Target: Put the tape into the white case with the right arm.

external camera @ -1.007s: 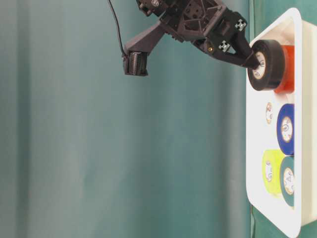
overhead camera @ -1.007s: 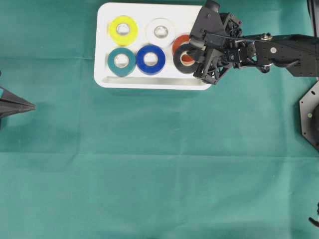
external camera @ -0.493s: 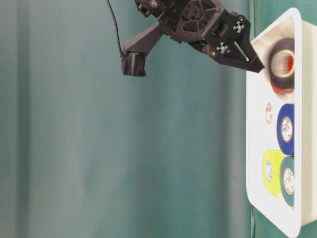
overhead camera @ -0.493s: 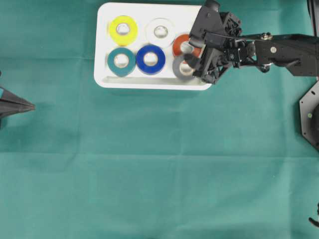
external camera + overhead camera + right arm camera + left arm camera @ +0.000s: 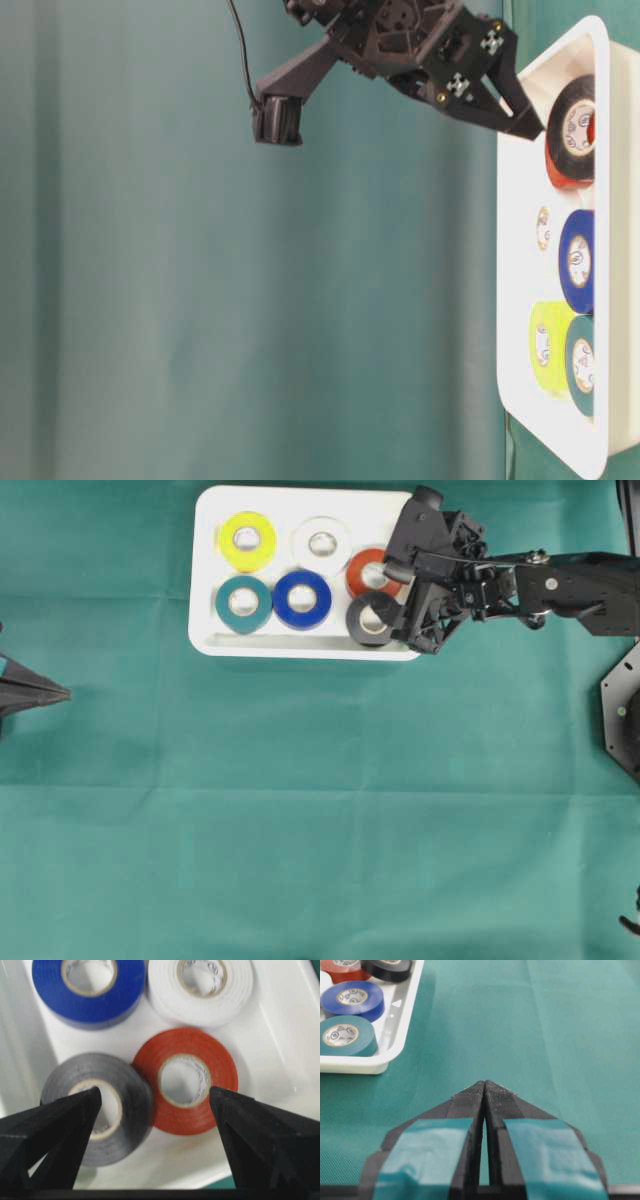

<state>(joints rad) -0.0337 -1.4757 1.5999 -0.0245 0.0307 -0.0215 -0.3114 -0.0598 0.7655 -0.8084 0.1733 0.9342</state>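
The white case [image 5: 212,640] lies at the top of the overhead view and holds several tape rolls. A black tape [image 5: 371,618] sits in its near right corner, loose and tilted against a red roll [image 5: 366,570]. Seen from table level, the black tape [image 5: 572,122] leans on the red one. My right gripper [image 5: 394,604] hovers just above them, open, with nothing between its fingers [image 5: 75,1120]. In the right wrist view the black tape [image 5: 117,1125] and red roll [image 5: 220,1067] lie below the spread tips. My left gripper [image 5: 484,1086] rests shut at the far left [image 5: 60,693].
Yellow [image 5: 247,540], white [image 5: 321,543], teal [image 5: 243,602] and blue [image 5: 302,598] rolls fill the rest of the case. Green cloth [image 5: 320,810] covers the table. A black arm base [image 5: 622,715] stands at the right edge.
My right gripper has opened and let go of the black tape. The roll dropped into the case and came to rest against the red roll. The left arm has not moved.
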